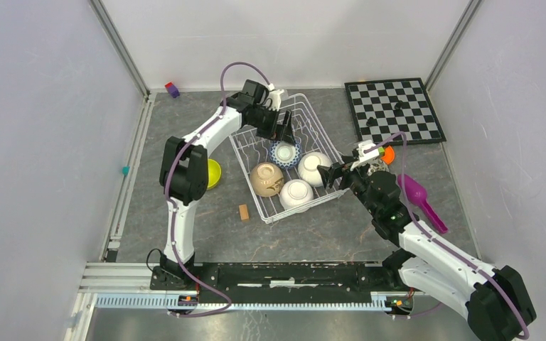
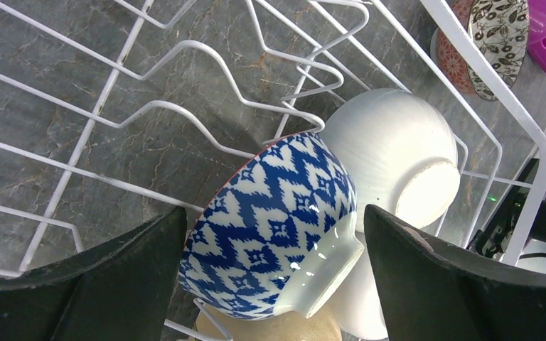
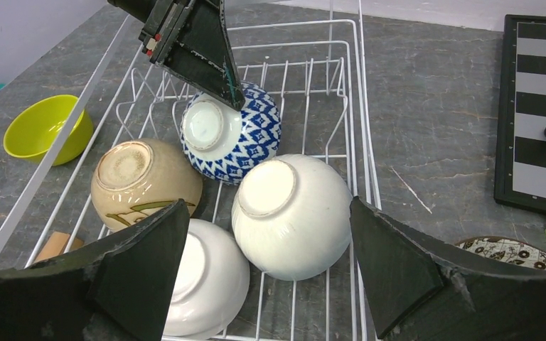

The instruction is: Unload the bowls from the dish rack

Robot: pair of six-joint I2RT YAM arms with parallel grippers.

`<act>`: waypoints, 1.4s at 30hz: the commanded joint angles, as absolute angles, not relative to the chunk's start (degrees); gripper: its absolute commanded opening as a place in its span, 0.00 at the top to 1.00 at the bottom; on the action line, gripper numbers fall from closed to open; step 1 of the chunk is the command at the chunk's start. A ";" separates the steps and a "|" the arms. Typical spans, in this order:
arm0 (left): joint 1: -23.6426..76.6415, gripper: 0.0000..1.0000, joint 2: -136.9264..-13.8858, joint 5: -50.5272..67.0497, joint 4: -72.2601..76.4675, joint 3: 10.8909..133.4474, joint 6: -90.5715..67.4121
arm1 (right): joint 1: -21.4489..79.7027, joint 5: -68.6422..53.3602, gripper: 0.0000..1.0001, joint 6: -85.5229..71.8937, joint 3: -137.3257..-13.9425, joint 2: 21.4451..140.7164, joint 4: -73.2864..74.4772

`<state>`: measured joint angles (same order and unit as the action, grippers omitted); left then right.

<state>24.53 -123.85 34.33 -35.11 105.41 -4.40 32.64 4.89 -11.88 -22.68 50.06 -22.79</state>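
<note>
4 bowls sit in the rack (image 3: 359, 106): the blue bowl (image 1: 285, 152), the tan bowl (image 1: 266, 178), the far white bowl (image 1: 313, 168) and the near white bowl (image 1: 296, 193), all tipped with the foot showing and packed close together. The yellow bowl (image 1: 214, 172) lies on the table left of the rack. The red bowl (image 2: 451, 57) lies just outside its right rim. So 2 of 6 look unloaded.

The step in hand looks like the pick of the blue bowl. The left gripper (image 1: 282, 130) hangs over it with jaws wide, 1 finger on each side, holding nothing. The right gripper (image 1: 335, 170) sits at the rack's right rim, also wide and empty, facing the far white bowl.

The next move calls for the left gripper to drop a little and close across the blue bowl. It should then lift straight up so the bowl clears the prongs. The glazed round wall may slip, and the far white bowl beside it may shift once it goes.
</note>
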 commanded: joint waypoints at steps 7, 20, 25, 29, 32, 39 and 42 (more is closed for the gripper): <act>27.16 0.04 -120.38 38.40 -42.48 108.73 -4.85 | 32.77 6.32 0.10 -11.82 -23.47 50.71 -23.25; 28.41 0.17 -117.54 39.80 -42.58 107.51 -6.94 | 32.78 6.59 0.10 -11.60 -23.16 49.40 -22.60; 29.57 0.19 -116.23 40.21 -41.93 106.87 -7.79 | 32.74 6.44 0.09 -12.41 -23.38 50.53 -22.61; 30.11 0.19 -114.83 40.14 -39.65 104.91 -9.19 | 32.76 5.56 0.10 -13.17 -24.11 52.47 -22.40; 30.31 0.23 -114.44 40.15 -39.18 104.51 -9.92 | 32.77 4.38 0.11 -14.10 -24.56 53.78 -22.94; 30.36 0.25 -113.70 38.67 -38.74 103.56 -10.42 | 32.78 3.31 0.11 -14.94 -24.53 54.56 -23.70; 31.16 0.24 -113.44 36.22 -39.96 103.45 -8.01 | 32.78 3.58 0.11 -14.76 -24.52 54.03 -23.22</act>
